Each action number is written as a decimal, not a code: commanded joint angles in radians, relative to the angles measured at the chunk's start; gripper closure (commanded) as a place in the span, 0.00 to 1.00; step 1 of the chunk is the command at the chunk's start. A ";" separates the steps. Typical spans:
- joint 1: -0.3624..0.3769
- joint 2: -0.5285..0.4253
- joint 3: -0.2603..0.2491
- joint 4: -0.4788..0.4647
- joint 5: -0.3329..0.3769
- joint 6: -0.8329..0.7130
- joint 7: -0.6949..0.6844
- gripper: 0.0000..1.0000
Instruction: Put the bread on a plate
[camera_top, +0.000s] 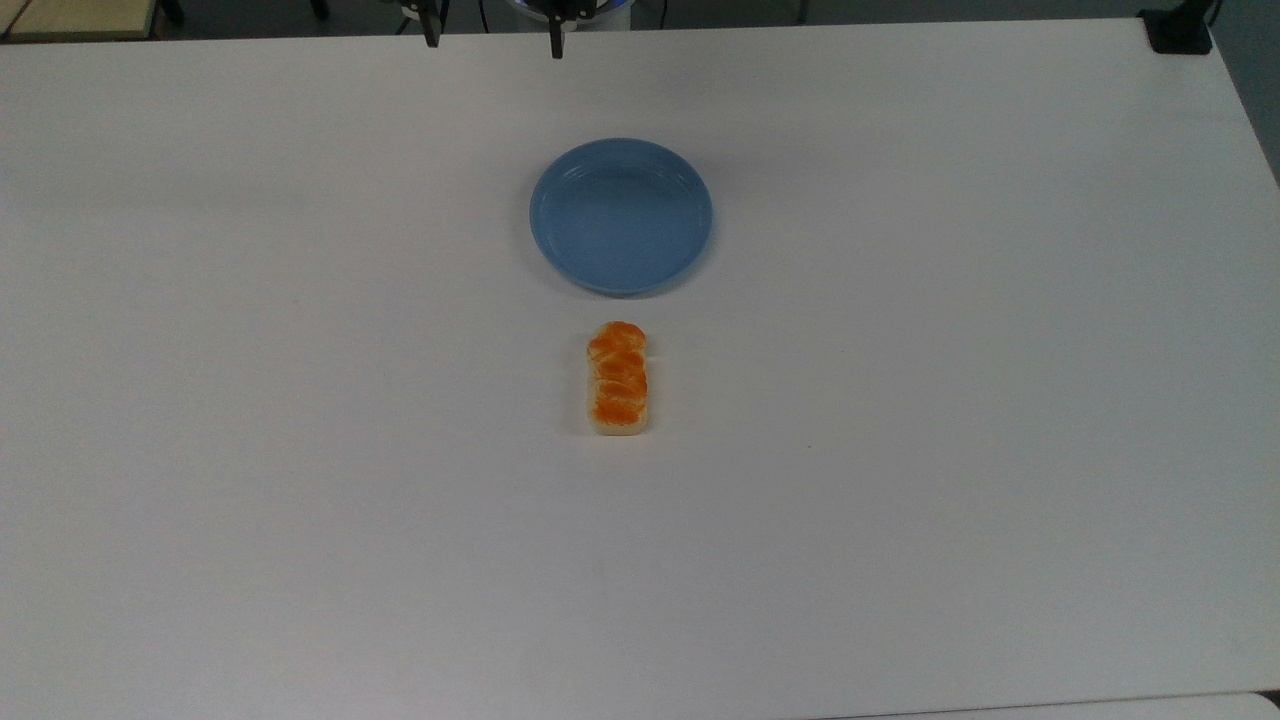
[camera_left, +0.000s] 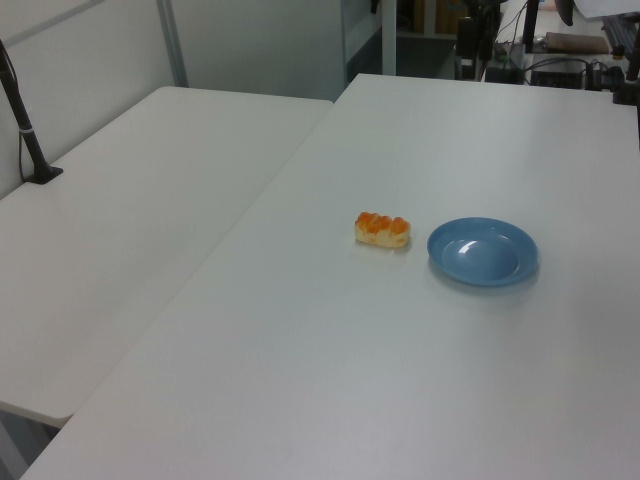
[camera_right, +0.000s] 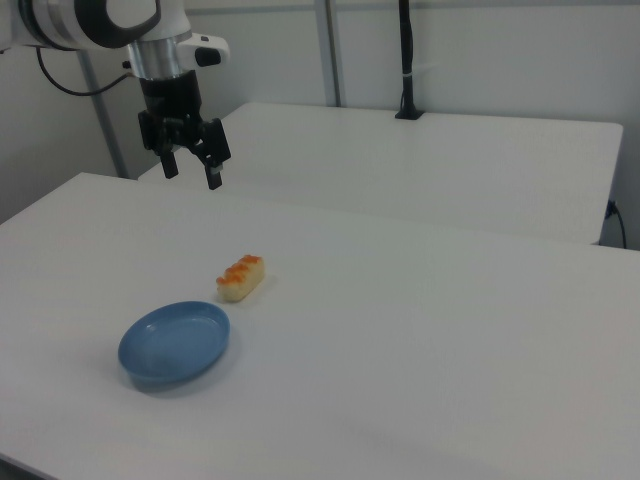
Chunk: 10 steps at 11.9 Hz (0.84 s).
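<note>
The bread (camera_top: 617, 379) is a small loaf with an orange-brown braided top and pale sides, lying flat on the white table (camera_top: 300, 400). It also shows as the bread (camera_left: 382, 229) and the bread (camera_right: 241, 277). The light blue round plate (camera_top: 621, 215) sits bare just beyond it in the top view, a small gap apart; plate (camera_left: 483, 251), plate (camera_right: 175, 343). My gripper (camera_right: 192, 168) hangs open high above the table, well away from both, with nothing between its fingers. Its fingertips (camera_top: 556, 42) poke in at the top edge of the top view.
A second white table (camera_left: 130, 220) adjoins along one side. A black post (camera_right: 407, 60) is clamped to it, and a black clamp (camera_top: 1180, 30) sits at the top view's upper right corner. Open table surface lies all around the bread and plate.
</note>
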 joint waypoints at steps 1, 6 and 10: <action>0.002 -0.026 0.003 -0.028 0.012 -0.009 -0.015 0.00; 0.002 -0.025 0.003 -0.030 0.013 -0.009 -0.015 0.00; 0.004 -0.006 0.003 -0.028 0.012 0.021 -0.055 0.00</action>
